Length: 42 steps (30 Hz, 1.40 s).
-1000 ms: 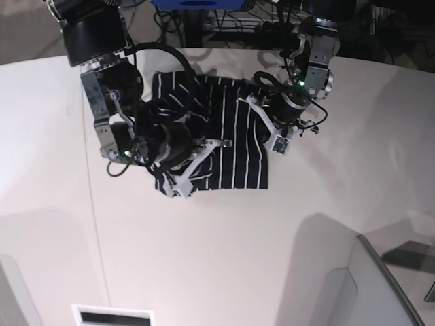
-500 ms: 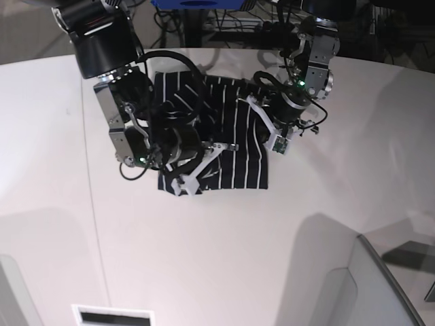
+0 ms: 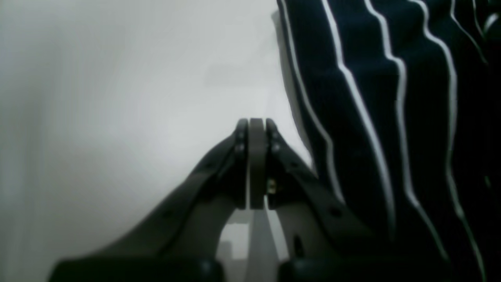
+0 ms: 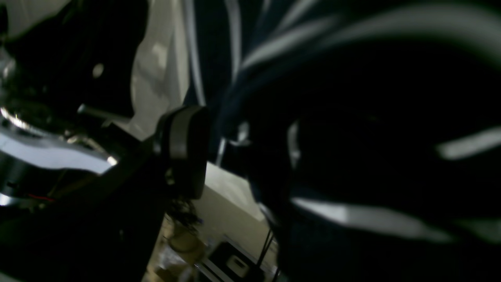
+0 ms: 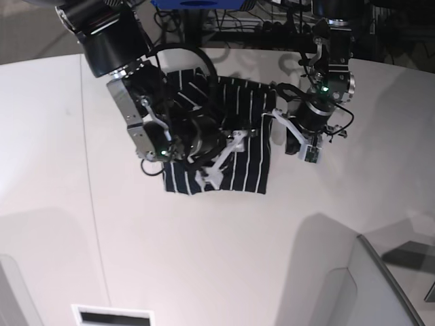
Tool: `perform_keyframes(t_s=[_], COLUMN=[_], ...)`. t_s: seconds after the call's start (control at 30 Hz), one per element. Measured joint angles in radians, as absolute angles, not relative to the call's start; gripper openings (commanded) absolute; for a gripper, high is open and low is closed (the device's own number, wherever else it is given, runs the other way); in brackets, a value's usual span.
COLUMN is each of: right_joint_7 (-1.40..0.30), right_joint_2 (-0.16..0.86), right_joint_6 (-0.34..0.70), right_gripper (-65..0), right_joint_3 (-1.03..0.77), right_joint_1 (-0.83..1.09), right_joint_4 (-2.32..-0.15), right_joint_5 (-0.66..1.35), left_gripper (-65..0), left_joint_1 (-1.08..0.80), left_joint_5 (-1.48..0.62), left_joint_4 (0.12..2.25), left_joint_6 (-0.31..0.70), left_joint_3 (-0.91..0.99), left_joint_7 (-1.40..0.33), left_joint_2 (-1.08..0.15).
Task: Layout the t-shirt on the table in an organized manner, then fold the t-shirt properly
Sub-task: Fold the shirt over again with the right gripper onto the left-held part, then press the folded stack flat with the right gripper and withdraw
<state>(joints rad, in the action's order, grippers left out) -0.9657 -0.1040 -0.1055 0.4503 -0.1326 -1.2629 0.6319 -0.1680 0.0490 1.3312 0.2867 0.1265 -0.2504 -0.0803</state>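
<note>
The t-shirt (image 5: 248,163), dark navy with thin white stripes, lies folded into a compact block on the white table (image 5: 204,258). My right gripper (image 5: 228,157) hovers over the shirt's front half, open. In the right wrist view one finger pad (image 4: 184,149) stands apart from the blurred striped cloth (image 4: 352,117), which hides the other finger. My left gripper (image 5: 276,130) sits at the shirt's right edge. In the left wrist view its fingertips (image 3: 256,127) are pressed together over bare table (image 3: 117,98), with nothing between them and the shirt (image 3: 391,117) just beside.
A thin seam line (image 5: 92,204) runs down the table's left part. A grey angular object (image 5: 367,285) stands at the bottom right, a white slotted box (image 5: 112,316) at the bottom edge. Cables and a blue item (image 5: 197,3) lie behind the table's far edge.
My right arm swept to the right across the shirt, carrying cloth over, and its jaws have opened. My left arm shifted right, off the shirt to its edge. The shirt looks narrower.
</note>
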Motion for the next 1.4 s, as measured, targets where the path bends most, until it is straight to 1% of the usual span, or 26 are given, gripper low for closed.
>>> perform_keyframes(t_s=[0.33,0.6,0.7,0.77,0.9,1.07,1.1,1.2,1.23,1.3,1.4], right_joint_7=[-0.938,-0.922,-0.896,-0.88,-0.855,-0.852,-0.853,-0.864,-0.864,-0.889,-0.944], right_joint_2=[-0.101,-0.106,-0.111,-0.113,-0.113,-0.113,-0.113,-0.113,-0.113,-0.099,-0.025], right_joint_6=[-0.109,-0.108,-0.105,-0.108,-0.105,-0.105,-0.089,0.036,0.062,0.075,0.068], right_gripper=[-30.3,-30.0,-29.9,-29.9,-30.0,-30.0,-30.0,-30.0,-30.0,-30.0,-30.0], right_joint_3=[0.552,0.549,0.55,0.55,0.553,0.554,0.554,0.554,0.553,0.548,0.545], right_joint_1=[-0.183,-0.22,-0.216,-0.218,-0.236,-0.255,-0.254,-0.252,-0.251,-0.252,-0.24], right_joint_4=[-1.263,-1.262,-1.261,-1.26,-1.243,-1.234,-1.24,-1.295,-1.323,-1.391,-1.543], right_joint_5=[0.634,0.636,0.635,0.651,0.759,0.764,0.762,0.768,0.77,0.778,0.762], left_gripper=[-65.0,-65.0,-65.0,-65.0,-65.0,-65.0,-65.0,-65.0,-65.0,-65.0,-65.0], left_joint_1=[-0.183,-0.186,-0.196,-0.207,-0.228,-0.253,-0.255,-0.261,-0.262,-0.263,-0.264], left_joint_5=[0.045,0.045,0.041,0.038,0.04,0.037,0.037,0.038,0.037,0.038,0.04], left_joint_4=[1.307,1.309,1.348,1.392,1.487,1.601,1.613,1.623,1.618,1.606,1.573], left_joint_6=[0.287,0.287,0.292,0.292,0.287,0.292,0.292,0.292,0.292,0.296,0.295], left_joint_3=[0.123,0.13,0.137,0.189,0.341,0.507,0.54,0.62,0.644,0.693,0.743], left_joint_7=[-0.251,-0.251,-0.253,-0.252,-0.254,-0.252,-0.251,-0.252,-0.252,-0.252,-0.252], left_joint_2=[-0.07,-0.075,-0.094,-0.097,-0.097,-0.092,-0.09,-0.097,-0.099,-0.1,-0.107])
